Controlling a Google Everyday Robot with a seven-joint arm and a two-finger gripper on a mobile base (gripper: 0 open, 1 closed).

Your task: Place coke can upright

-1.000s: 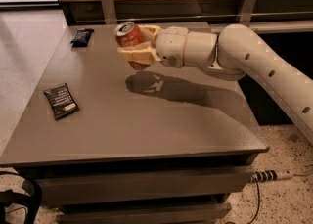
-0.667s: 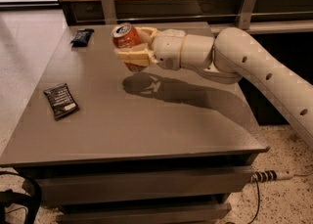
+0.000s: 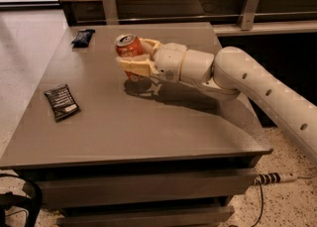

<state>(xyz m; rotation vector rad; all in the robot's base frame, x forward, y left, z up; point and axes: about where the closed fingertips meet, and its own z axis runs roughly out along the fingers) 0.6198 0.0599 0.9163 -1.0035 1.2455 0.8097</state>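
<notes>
The coke can (image 3: 128, 47) is an orange-red can with a silver top and pull-tab, standing nearly upright near the middle back of the grey table (image 3: 148, 122). My gripper (image 3: 134, 55) reaches in from the right and is shut on the can, one cream finger (image 3: 134, 66) in front and the other behind it. The can's base is at or just above the table surface; I cannot tell whether it touches.
A flat dark snack packet (image 3: 61, 101) lies at the table's left side. Another dark packet (image 3: 82, 36) lies at the back left corner. A wooden wall with metal brackets (image 3: 108, 4) runs behind the table. A power strip (image 3: 275, 177) lies on the floor at right.
The gripper has lowered the can toward the table and turned it more upright. The packets have not moved.
</notes>
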